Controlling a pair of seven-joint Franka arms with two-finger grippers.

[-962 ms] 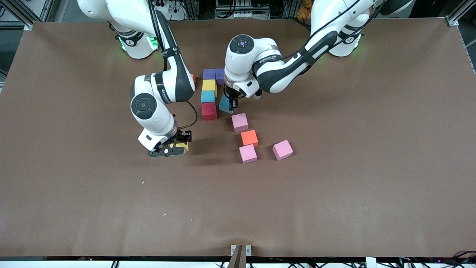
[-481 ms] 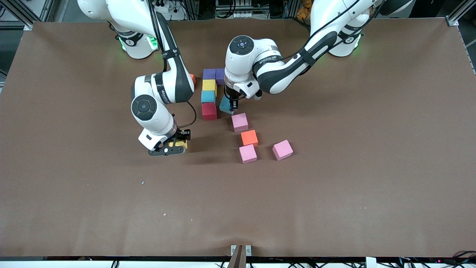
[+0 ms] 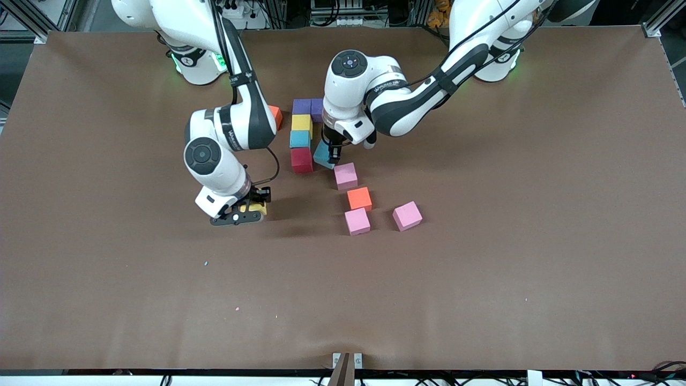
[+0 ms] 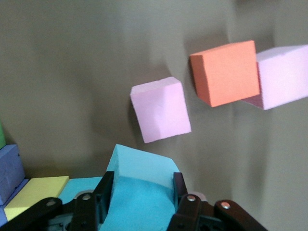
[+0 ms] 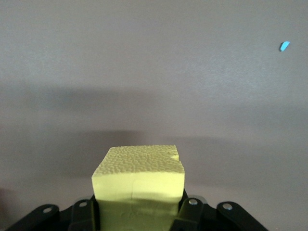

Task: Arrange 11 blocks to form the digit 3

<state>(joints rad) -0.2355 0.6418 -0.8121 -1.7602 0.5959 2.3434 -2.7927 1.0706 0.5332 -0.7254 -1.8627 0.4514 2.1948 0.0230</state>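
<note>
The left gripper [image 4: 139, 192] clamps a tilted blue block [image 4: 139, 185] beside the red block [image 3: 301, 160], while the right gripper [image 5: 138, 204] pinches a yellow block [image 5: 138, 180] above the table [image 3: 482, 268].

Wide brown table [image 3: 536, 214], aluminium frame rails [image 3: 32, 19] and cables along its edges.

Brown desk [image 3: 536, 241], matte cover. Small blue crumb [image 3: 205, 263] on it, nearer front camera, toward right arm's end. Metal bracket [image 3: 347, 360] at desk's near edge.
</note>
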